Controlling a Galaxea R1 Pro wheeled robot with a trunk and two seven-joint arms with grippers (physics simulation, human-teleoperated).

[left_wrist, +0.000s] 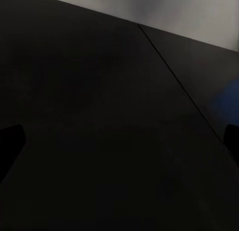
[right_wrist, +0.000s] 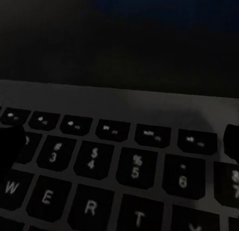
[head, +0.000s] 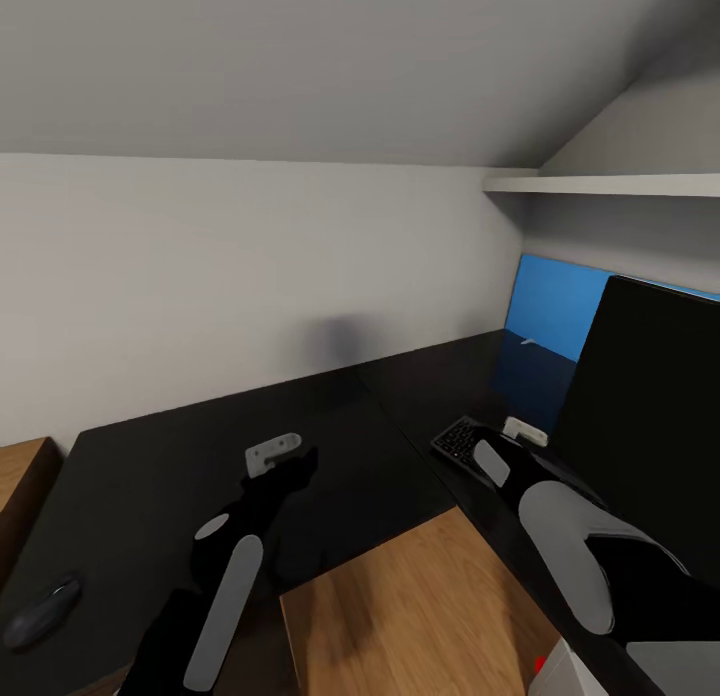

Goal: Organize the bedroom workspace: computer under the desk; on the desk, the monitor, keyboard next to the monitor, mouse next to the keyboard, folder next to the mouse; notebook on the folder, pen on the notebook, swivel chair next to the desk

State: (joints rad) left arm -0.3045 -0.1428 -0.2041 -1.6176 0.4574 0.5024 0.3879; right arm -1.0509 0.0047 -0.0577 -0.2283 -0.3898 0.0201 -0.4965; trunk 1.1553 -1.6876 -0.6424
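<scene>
The glossy black desk (head: 200,456) spreads below me in an L. At the right stands the monitor (head: 650,406), its black screen dark. The keyboard (head: 456,442) lies in front of it, with black keys and a silver-grey frame (right_wrist: 124,104). My right gripper (head: 505,438) hovers just above the keyboard's number row (right_wrist: 134,166), open, a fingertip (right_wrist: 10,146) at each side with nothing between. My left gripper (head: 290,461) hangs open over bare desk top (left_wrist: 99,91), its fingertips (left_wrist: 10,141) wide apart. The dark grey mouse (head: 40,611) rests at the desk's near left corner.
A bright blue flat panel (head: 555,311) stands behind the monitor against the wall and is mirrored in the desk top. A white shelf (head: 610,184) juts out above it under the sloped ceiling. Wood surface (head: 400,616) shows in the desk's inner corner, and a light-wood cabinet (head: 20,476) is at the left.
</scene>
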